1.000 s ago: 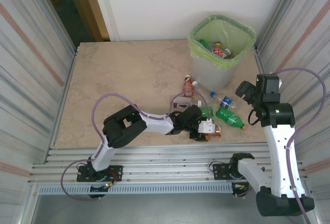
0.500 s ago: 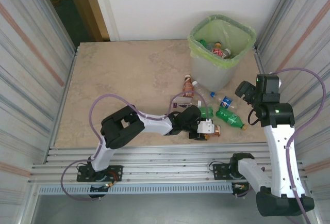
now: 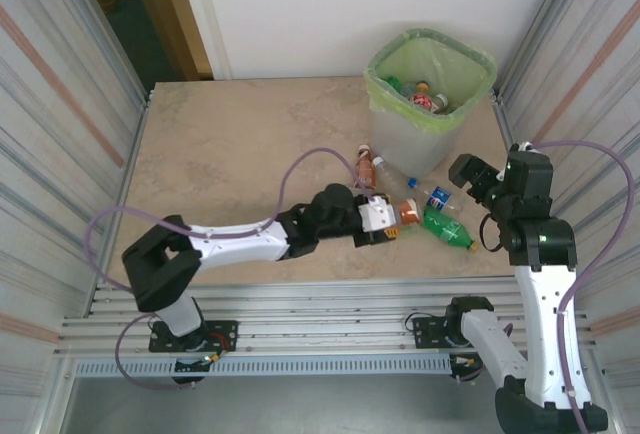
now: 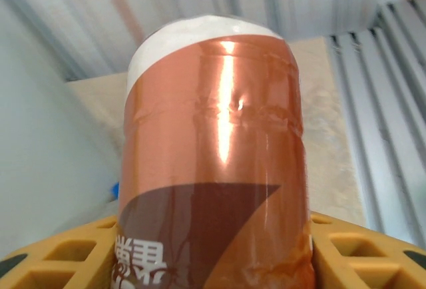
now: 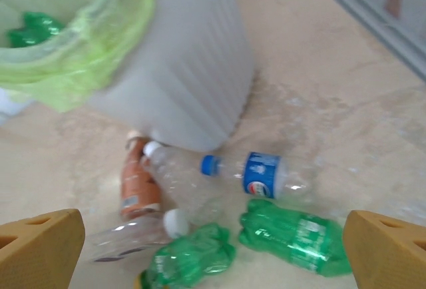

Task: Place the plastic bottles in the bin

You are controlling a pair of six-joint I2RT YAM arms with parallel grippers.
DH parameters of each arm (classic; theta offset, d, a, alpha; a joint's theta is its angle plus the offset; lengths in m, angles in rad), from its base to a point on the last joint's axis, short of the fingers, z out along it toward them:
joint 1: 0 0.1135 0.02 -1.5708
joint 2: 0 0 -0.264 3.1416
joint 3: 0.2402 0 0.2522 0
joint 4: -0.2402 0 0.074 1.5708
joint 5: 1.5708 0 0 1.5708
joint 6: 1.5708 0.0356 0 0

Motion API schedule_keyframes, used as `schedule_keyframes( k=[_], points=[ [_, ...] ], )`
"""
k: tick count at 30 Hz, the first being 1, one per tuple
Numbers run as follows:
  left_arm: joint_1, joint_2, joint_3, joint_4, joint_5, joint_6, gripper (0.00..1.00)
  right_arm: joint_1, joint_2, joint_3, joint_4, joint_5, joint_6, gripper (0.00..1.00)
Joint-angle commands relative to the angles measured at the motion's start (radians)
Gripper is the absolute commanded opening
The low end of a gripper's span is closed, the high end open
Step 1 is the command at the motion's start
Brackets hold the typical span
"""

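Beige tabletop between ribbed metal walls: from above you see the bin (image 3: pixel 405 144) far right, a few plastic bottles (image 3: pixel 425 96) already inside and several more lying on the table before it. Your left gripper (image 3: pixel 388 217) grips a brown-labelled bottle (image 3: pixel 410 212) short of the bin; your right gripper (image 3: pixel 467 172) hangs nearby.

Left wrist: that bottle sits clamped between yellow fingers (image 4: pixel 343 249).

Right wrist: fingers (image 5: pixel 40 246) spread wide, empty, above a blue-labelled bottle (image 5: pixel 263 172) and green bottles (image 5: pixel 299 239). You're partway through, by my judgement.
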Motion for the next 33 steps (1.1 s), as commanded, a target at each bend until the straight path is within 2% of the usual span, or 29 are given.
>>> schedule_keyframes(
  k=[1,4,7,14,19,26,33],
  points=[
    [0.05,-0.097,-0.062,0.051,-0.093,-0.117,0.38,0.017,-0.014,-0.036,0.136,-0.189,0.028,0.98],
    [0.116,-0.177,-0.126,0.077,-0.099,-0.204,0.39,0.063,-0.012,-0.081,0.255,-0.301,0.061,0.98],
    [0.187,-0.249,-0.186,0.094,-0.085,-0.283,0.39,0.151,0.011,-0.11,0.359,-0.35,0.085,0.98],
    [0.291,-0.364,-0.264,0.109,-0.052,-0.359,0.4,0.442,0.177,-0.062,0.471,-0.283,0.055,0.98],
    [0.312,-0.402,-0.283,0.114,-0.05,-0.37,0.4,0.564,0.339,0.01,0.527,-0.295,0.046,0.98],
    [0.315,-0.438,-0.306,0.136,-0.031,-0.375,0.4,0.64,0.519,0.066,0.635,-0.355,0.09,0.99],
    [0.318,-0.472,-0.323,0.142,-0.035,-0.378,0.41,0.65,0.622,0.086,0.712,-0.418,0.148,0.81]
  ],
)
